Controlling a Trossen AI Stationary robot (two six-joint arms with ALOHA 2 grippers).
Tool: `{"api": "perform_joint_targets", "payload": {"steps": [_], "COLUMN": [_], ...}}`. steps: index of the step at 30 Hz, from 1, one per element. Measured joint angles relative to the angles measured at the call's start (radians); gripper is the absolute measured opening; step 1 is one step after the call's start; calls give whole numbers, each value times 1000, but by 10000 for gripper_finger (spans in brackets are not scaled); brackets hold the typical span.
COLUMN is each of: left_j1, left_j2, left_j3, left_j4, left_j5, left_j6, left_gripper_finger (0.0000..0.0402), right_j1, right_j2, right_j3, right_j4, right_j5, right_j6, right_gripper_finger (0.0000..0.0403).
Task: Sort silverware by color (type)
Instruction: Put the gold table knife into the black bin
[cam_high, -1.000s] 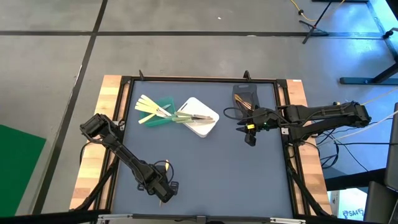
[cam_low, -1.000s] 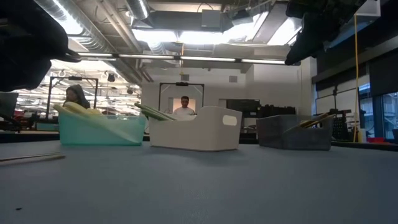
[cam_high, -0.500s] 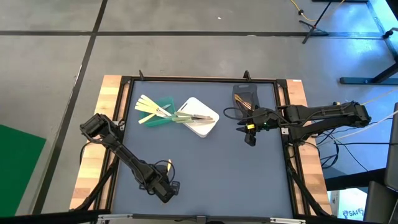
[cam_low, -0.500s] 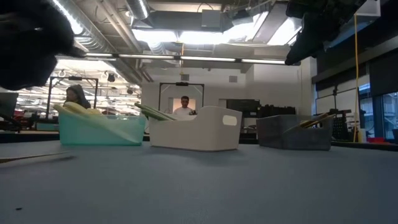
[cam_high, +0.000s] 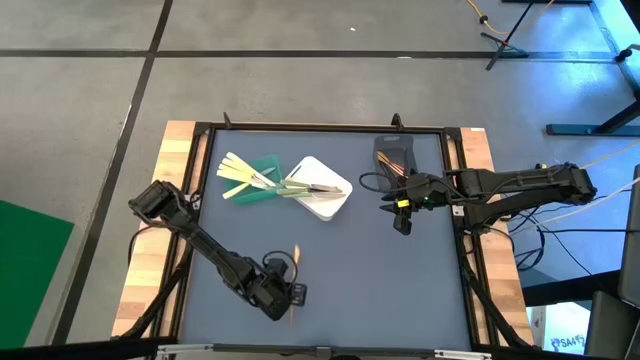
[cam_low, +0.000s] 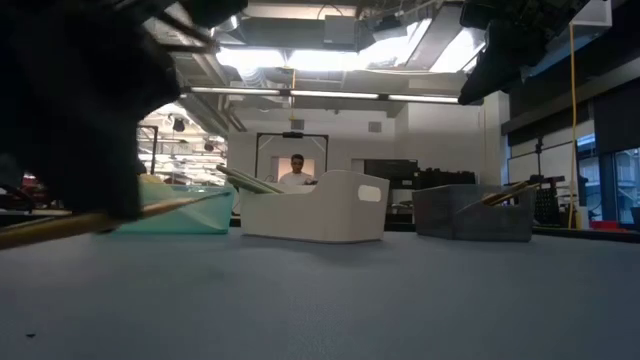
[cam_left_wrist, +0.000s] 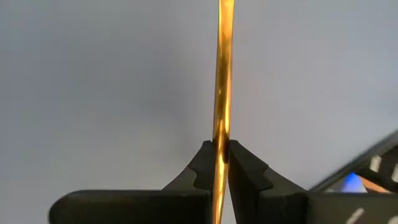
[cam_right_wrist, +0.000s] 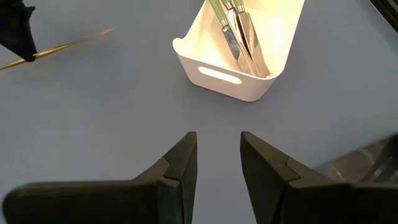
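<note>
An orange-brown utensil is pinched between the closed fingers of the left gripper, near the front of the grey counter. In the low view it is held just above the surface, roughly level, its far end tilted slightly up. It is judged to be light, thin and stiff, with a glossy, probably slippery handle. The grip appears to sit part-way along the shaft, so the long free end may swing or twist; a hold nearer the middle would likely steady it.

Further back on the counter, pale yellow utensils rest in the green container, light green and silver pieces in the white container, and orange-brown ones in the grey container. The right gripper hovers near the grey container, fingers partly apart and holding nothing.

Compared with a second ago, the left arm has swung toward the counter's middle, and the utensil, then lying flat on the surface at the low view's left edge, is now raised. The right arm has not moved.
</note>
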Motion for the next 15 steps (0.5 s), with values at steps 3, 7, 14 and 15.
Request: {"api": "perform_joint_targets", "payload": {"steps": [3,7,14,15], "left_j1": [16,46,120,133], "left_j2": [-1,-1,-3,-3], "left_j3": [0,0,2,2], "left_j4": [43,98,195,211], "left_j5": [-30,-106,-249,-261], "left_j6": [70,166,384,422], "left_gripper_finger": [16,16,16,16], "right_j1": [0,0,0,0], "right_j2": [0,0,0,0], "right_j3": [0,0,0,0], "right_j4": [1,29,114,125], "right_j5": [0,0,0,0], "right_j6": [0,5,9,9], "right_gripper_finger": [111,111,111,111]}}
